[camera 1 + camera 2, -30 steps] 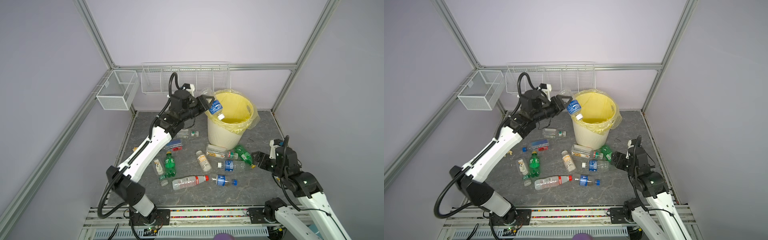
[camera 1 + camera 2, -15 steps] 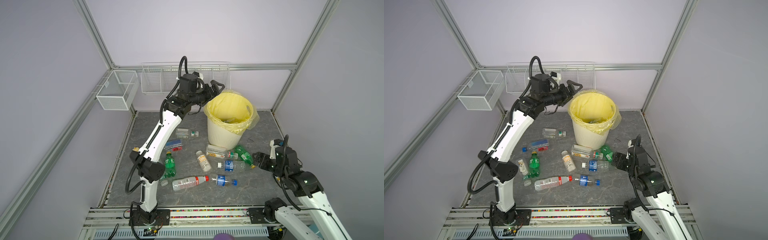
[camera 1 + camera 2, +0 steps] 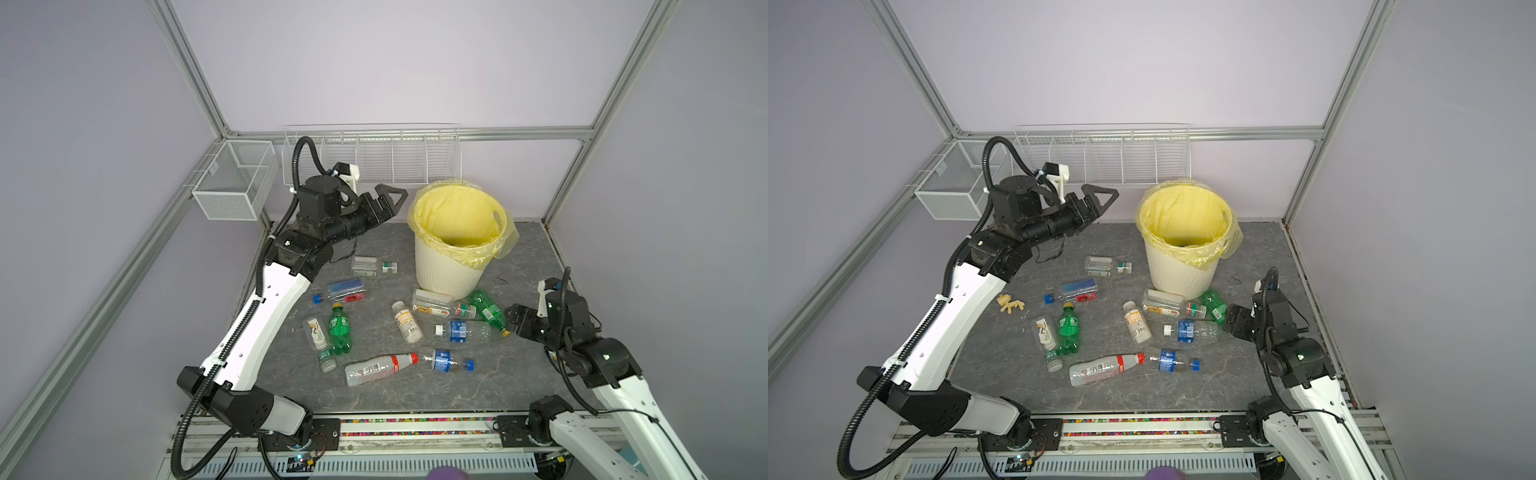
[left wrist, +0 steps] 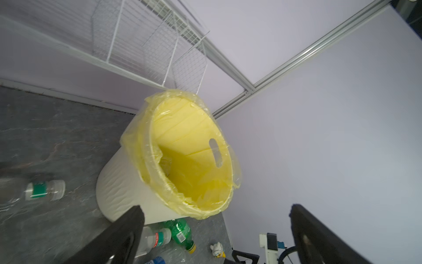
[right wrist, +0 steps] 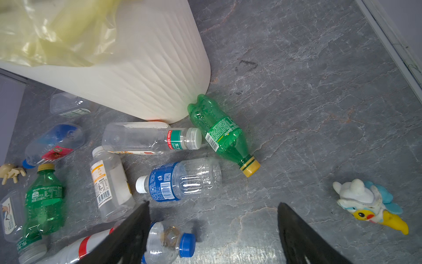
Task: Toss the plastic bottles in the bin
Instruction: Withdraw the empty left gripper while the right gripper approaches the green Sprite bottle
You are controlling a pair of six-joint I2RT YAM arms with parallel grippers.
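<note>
Both top views show plastic bottles (image 3: 340,332) littering grey tabletop (image 3: 519,374), lilac walls (image 3: 374,62).

The left gripper (image 3: 394,199) is held up in the air just beside the bin (image 3: 442,274). Its fingers (image 3: 390,190) are spread wide, and nothing is held. Many plastic bottles (image 3: 376,368) are seen lying on the grey worktop (image 3: 519,374). The right gripper (image 3: 517,322) is kept low near a green bottle (image 3: 488,309).
</note>
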